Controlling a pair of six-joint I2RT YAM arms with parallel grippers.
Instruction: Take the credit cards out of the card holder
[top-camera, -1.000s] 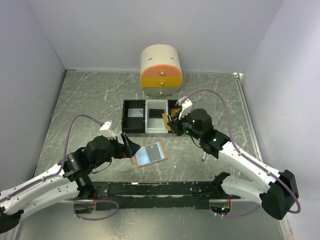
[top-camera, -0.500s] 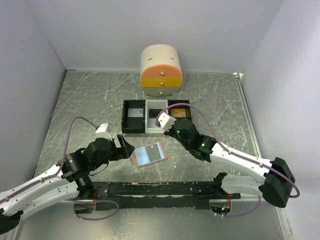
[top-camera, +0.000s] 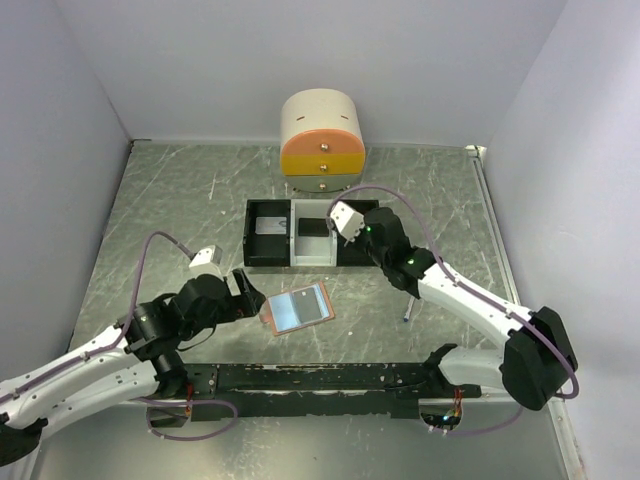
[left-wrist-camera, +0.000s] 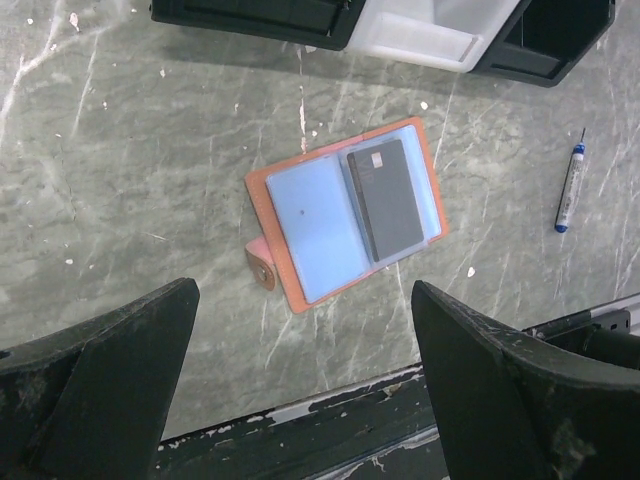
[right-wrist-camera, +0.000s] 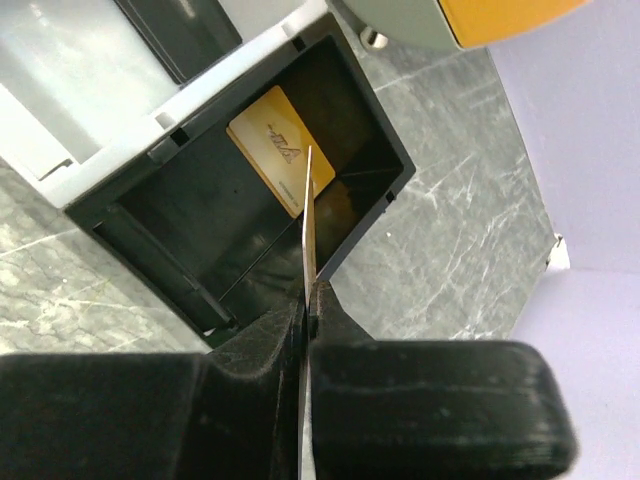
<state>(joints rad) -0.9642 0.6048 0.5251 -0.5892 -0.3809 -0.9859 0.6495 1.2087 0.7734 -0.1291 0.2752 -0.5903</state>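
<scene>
The card holder (top-camera: 297, 308) lies open on the table, tan-brown outside and light blue inside (left-wrist-camera: 345, 215). A dark grey credit card (left-wrist-camera: 385, 200) sits in its right pocket. My left gripper (top-camera: 250, 291) hovers open just left of it, nothing between its fingers (left-wrist-camera: 304, 290). My right gripper (top-camera: 345, 222) is shut on a thin card (right-wrist-camera: 308, 215), seen edge-on, over the right black tray compartment (right-wrist-camera: 380, 135). An orange-gold card (right-wrist-camera: 270, 145) lies in that compartment. A grey card (top-camera: 268, 225) lies in the left compartment and a black card (top-camera: 313, 227) in the white one.
The three-part tray (top-camera: 248, 240) stands mid-table. Behind it is a cream and orange drawer unit (top-camera: 322, 140). A blue-white pen (top-camera: 407, 314) lies right of the card holder. A black rail (top-camera: 320, 378) runs along the near edge, and walls close in the sides.
My right gripper, shut all along, swung left over the white compartment and then back to the right black compartment. My left gripper drew back slightly from the card holder.
</scene>
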